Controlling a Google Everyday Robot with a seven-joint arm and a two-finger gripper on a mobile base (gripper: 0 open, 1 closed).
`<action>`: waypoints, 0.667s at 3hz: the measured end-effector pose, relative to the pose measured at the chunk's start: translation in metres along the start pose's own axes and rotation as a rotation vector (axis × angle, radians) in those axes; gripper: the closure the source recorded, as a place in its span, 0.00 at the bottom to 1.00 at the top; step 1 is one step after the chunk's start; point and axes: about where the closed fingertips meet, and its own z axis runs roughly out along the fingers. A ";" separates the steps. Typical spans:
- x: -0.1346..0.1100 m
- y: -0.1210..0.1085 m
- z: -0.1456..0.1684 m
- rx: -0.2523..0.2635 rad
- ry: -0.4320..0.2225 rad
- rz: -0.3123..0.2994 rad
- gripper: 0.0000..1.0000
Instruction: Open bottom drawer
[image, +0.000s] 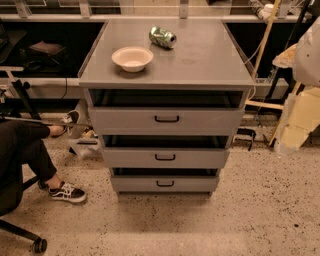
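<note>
Speckled floor, grey cabinet (210, 75) with the bottom drawer (135, 184) lowest at its front. The pincer (300, 120) is a pale shape far right — grip, cannot tell. Risk: hooking the middle handle (165, 157) just above it — wrong drawer.

Speckled floor (260, 215) is filling the fg. Office chair (22, 234) is standing btm left; dark shelving (50, 18) is running along bg.

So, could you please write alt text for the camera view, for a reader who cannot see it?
A grey three-drawer cabinet fills the view, its narrow grey bottom drawer with a small black bar handle appearing shut. A pale round bowl and a dented green can lie on top. The gripper is at the far right.
</note>
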 end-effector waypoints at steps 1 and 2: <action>0.000 0.000 0.000 0.000 0.000 0.000 0.00; -0.007 0.007 0.022 -0.028 -0.004 -0.005 0.00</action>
